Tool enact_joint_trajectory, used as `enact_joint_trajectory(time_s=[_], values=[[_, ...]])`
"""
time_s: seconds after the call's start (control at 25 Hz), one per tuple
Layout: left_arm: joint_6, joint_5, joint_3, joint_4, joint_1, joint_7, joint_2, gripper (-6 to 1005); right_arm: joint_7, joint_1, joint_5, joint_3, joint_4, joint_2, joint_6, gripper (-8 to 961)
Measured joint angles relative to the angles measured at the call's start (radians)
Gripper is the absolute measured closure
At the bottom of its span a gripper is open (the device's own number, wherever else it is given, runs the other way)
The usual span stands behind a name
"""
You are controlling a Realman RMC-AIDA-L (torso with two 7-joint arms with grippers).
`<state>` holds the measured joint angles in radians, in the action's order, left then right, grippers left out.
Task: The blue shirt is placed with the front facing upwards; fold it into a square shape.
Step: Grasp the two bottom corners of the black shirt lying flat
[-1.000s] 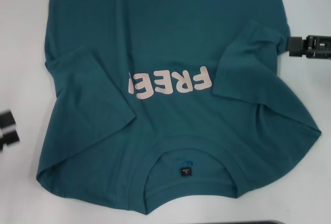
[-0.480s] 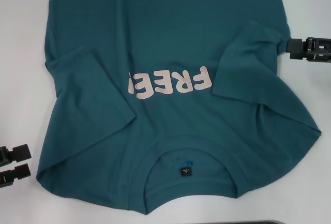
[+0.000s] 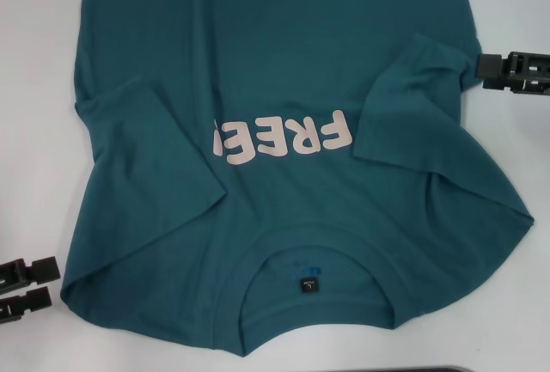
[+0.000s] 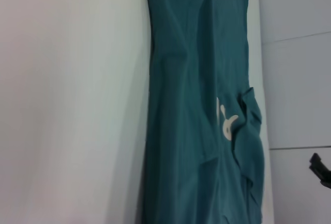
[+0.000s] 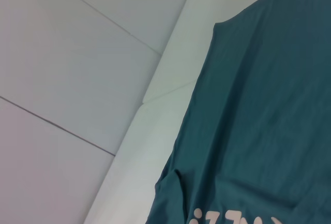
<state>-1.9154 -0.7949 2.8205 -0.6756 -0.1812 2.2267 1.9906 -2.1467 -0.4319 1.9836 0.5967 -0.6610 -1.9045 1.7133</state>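
We see the blue shirt [image 3: 284, 131] (both sleeves folded inward) on the table [image 3: 34, 88], left tool [image 3: 43, 282] apart beside its shoulder, right tool [image 3: 485, 70], whose state we cannot tell, near the other sleeve.

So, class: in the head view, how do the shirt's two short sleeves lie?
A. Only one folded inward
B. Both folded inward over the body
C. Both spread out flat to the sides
B: on the blue shirt, both sleeves lie folded in over the body, each beside an end of the lettering.

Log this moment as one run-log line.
blue shirt: front up, both sleeves folded inward, not yet square | left tool: open, beside shirt's near left corner, apart | right tool: off right sleeve edge, empty
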Motion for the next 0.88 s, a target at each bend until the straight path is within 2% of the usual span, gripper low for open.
enact_joint_trajectory(time_s=[0.88], values=[[0.086, 0.041, 0.000, 0.007, -0.015, 0.024, 0.022, 94, 0.000, -0.002, 0.000, 0.000, 0.003, -0.001, -0.007, 94]])
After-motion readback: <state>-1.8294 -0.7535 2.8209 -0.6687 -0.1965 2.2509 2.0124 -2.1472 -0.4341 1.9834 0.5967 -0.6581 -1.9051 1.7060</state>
